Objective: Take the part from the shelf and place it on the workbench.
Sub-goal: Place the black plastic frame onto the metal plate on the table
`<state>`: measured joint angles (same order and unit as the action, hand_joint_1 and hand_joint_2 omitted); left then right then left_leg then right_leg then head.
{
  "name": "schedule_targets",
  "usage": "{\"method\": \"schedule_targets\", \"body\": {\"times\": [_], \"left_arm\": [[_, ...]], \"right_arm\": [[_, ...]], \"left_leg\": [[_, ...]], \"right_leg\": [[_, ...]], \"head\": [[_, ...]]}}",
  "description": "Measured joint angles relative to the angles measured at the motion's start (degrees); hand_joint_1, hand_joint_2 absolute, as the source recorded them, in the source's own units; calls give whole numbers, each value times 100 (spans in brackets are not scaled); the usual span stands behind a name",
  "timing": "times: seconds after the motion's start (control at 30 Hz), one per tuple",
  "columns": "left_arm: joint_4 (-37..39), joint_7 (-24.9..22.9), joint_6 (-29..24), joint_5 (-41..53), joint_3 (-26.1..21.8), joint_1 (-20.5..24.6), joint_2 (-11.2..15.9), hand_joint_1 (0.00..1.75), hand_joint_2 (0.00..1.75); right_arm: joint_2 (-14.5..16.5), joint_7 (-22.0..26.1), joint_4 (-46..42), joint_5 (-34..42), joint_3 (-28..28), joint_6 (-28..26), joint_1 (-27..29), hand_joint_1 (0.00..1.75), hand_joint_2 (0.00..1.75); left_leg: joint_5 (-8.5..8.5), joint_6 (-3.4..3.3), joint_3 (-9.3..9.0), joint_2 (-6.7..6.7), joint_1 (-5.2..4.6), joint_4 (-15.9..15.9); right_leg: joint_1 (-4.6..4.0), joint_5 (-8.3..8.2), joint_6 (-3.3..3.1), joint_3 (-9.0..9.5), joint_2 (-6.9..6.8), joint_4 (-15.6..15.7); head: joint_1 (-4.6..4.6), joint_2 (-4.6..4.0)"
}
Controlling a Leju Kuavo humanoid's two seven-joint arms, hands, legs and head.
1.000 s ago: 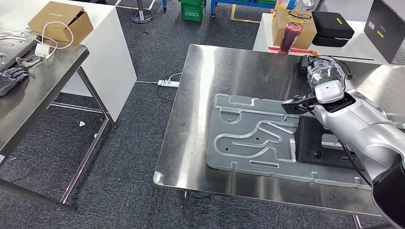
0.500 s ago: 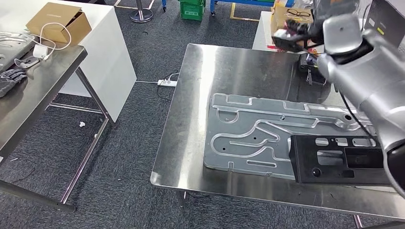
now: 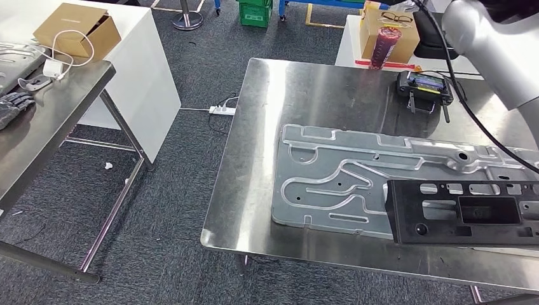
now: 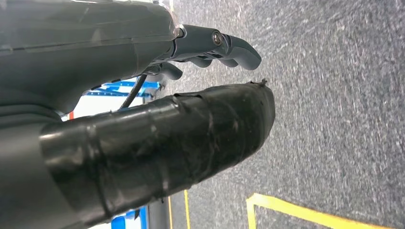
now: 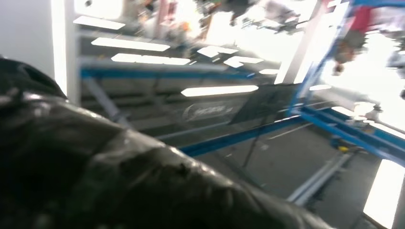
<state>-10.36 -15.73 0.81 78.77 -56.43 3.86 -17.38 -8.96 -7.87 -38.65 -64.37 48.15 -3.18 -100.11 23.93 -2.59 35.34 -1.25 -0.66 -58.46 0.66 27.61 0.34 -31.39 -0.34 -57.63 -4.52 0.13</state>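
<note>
The black plastic part, a long panel with cut-outs, lies flat on the steel workbench, resting across the near right end of a grey stamped metal plate. Nothing touches it. My right arm is raised high over the bench's far right corner. In the right wrist view my right hand is a blurred dark mass, its fingers unreadable. In the left wrist view my left hand hangs over grey carpet with its tape-wrapped thumb and fingers apart, holding nothing.
A black handheld controller lies at the bench's far right. Behind it a white table carries a cardboard box and a red cup. To the left stands another steel table. A power strip lies on the carpet.
My right hand has left the black part and swung up past the top of the head view. The part now lies still on the plate.
</note>
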Motion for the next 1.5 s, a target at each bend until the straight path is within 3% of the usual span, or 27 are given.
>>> {"method": "schedule_targets", "body": {"times": [0.2, 0.47, 0.6, 0.8, 0.87, 0.93, 0.97, 1.0, 1.03, 1.1, 1.17, 1.23, 1.3, 1.37, 1.43, 1.47, 1.5], "left_arm": [[0, 2, -72, -74, -88, 8, -19, 0, 0], [0, -246, -253, -83, -156, 18, -31, 0, 0], [0, -390, -362, -88, -177, 18, -45, 0, 175], [0, -459, -566, -204, -293, 24, -108, 0, 175], [0, -448, -611, -246, -335, 32, -145, 0, 175], [0, -436, -643, -270, -381, 35, -175, 0, 175], [0, -433, -657, -276, -402, 29, -188, 0, 175], [0, -432, -676, -288, -422, 21, -199, 0, 175], [0, -427, -699, -302, -438, 15, -207, 0, 175], [1, -405, -747, -336, -473, 17, -239, 0, 175], [6, -378, -792, -365, -512, 30, -282, 0, 175], [11, -357, -820, -401, -547, 44, -310, 0, 175], [15, -348, -841, -438, -573, 52, -317, 0, 175], [17, -349, -869, -456, -595, 51, -314, 0, 175], [18, -354, -883, -460, -615, 49, -312, 0, 175], [19, -358, -884, -458, -626, 49, -311, 0, 175], [19, -363, -882, -457, -635, 50, -310, 0, 175]], "right_arm": [[2, 261, -821, 582, -607, 763, 66, 0, 0], [-182, 102, -2535, 1562, -648, 1132, 990, 0, 0], [-351, 161, -3124, 1937, -587, 1069, 1279, 0, 0], [-995, 121, -4725, 2223, -261, 543, 2388, 0, 0], [-1317, 168, -5279, 2117, -172, 275, 2898, 0, 0], [-1656, 285, -5732, 1877, -109, -18, 3511, 0, 0], [-1815, 367, -5917, 1717, -84, -168, 3869, 0, 0], [-1958, 456, -6087, 1532, -66, -329, 4242, 0, 0], [-2077, 541, -6237, 1331, -54, -496, 4614, 0, 0], [-2249, 676, -6495, 858, -51, -861, 5291, 0, 0], [-2343, 735, -6694, 296, -52, -1248, 5953, 0, 0], [-2377, 739, -6836, -342, -50, -1676, 6692, 0, 0], [-2385, 693, -6918, -957, -34, -2093, 7441, 0, 0], [-2380, 583, -6954, -1440, -4, -2423, 8085, 0, 0], [-2371, 448, -6962, -1720, 14, -2625, 8573, 0, 0], [-2364, 389, -6961, -1783, 11, -2681, 8742, 0, 0], [-2353, 347, -6956, -1801, -3, -2710, 8868, 0, 0]], "left_leg": [[2, 2, 1, 0, 0, 0], [5, 4, -1, 6, -10, -4], [12, -6, 0, 4, -19, -7], [-8, -105, -40, 11, -7, 42], [-41, -151, -63, 15, 9, 94], [-47, -166, -60, 1, -6, 97], [-47, -169, -57, -8, -20, 95], [-46, -172, -55, -15, -41, 91], [-45, -174, -54, -19, -67, 87], [-43, -177, -54, -18, -113, 81], [-50, -164, -58, -11, -134, 87], [-68, -124, -72, -6, -114, 98], [-40, -58, -64, -6, -117, 78], [265, 43, 52, 8, -106, -222], [768, 170, 281, 35, -19, -921], [940, 231, 366, 48, 32, -1248], [1002, 288, 368, 62, 82, -1411]], "right_leg": [[-1, 1, 1, 0, 0, 1], [9, -5, 15, 1, 8, 12], [16, -6, 33, 14, 8, 30], [27, 41, 149, 47, 10, 30], [22, 314, 159, -120, 12, -366], [9, 677, 145, -481, 14, -1115], [2, 766, 130, -640, 15, -1423], [-9, 743, 103, -720, 18, -1553], [-23, 611, 59, -690, 20, -1456], [-83, 237, -83, -355, 23, -733], [-147, 1, -185, -49, -11, -168], [-194, -59, -211, 42, -46, -15], [-162, -116, -215, 75, -66, 132], [-86, -210, -217, 62, -91, 224], [-40, -269, -214, -20, -98, 219], [-16, -292, -195, -76, -96, 196], [10, -312, -170, -136, -92, 165]], "head": [[0, 0], [-2, 0], [-2, 0], [-1, 0], [1, 0], [3, 0], [4, 0], [5, 0], [5, 0], [3, 0], [-25, 0], [-37, 0], [-19, 0], [-33, 0], [-56, 0], [-58, 0], [-62, 0]]}}
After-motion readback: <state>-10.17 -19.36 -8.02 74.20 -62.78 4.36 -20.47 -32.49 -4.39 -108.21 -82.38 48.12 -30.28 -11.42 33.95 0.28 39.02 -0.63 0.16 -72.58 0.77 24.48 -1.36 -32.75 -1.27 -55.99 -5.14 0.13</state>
